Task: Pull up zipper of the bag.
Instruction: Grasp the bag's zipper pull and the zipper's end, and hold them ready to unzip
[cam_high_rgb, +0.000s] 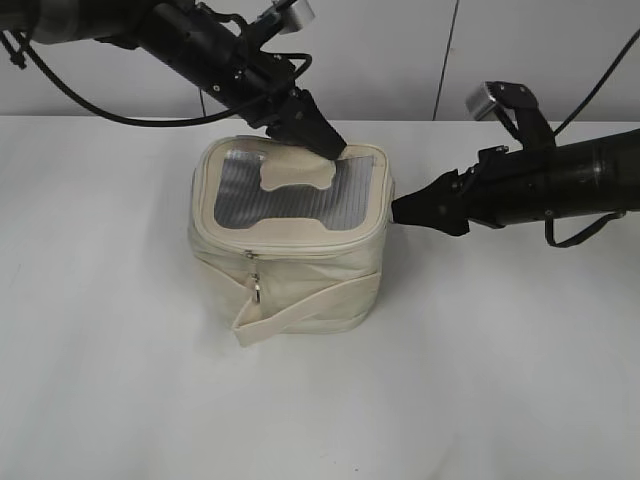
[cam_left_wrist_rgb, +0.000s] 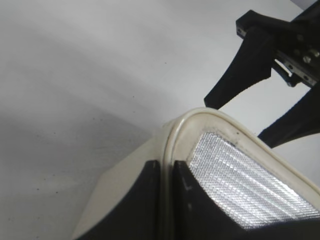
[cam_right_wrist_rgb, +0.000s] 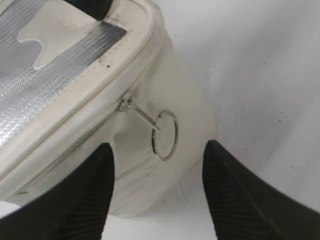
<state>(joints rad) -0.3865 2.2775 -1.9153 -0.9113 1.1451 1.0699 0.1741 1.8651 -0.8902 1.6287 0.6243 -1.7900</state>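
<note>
A cream fabric bag with a silver mesh top panel stands mid-table. My left gripper reaches over from the back and is shut on the bag's raised rim piping, which runs between its fingers. My right gripper is open at the bag's right side. In the right wrist view its fingers face a metal zipper pull ring hanging from the zipper line. The ring is not gripped. A second pull hangs on the front face.
A cream strap loops across the bag's front lower side. The white table surrounds the bag, and a grey wall lies behind. The right gripper's fingers also show in the left wrist view.
</note>
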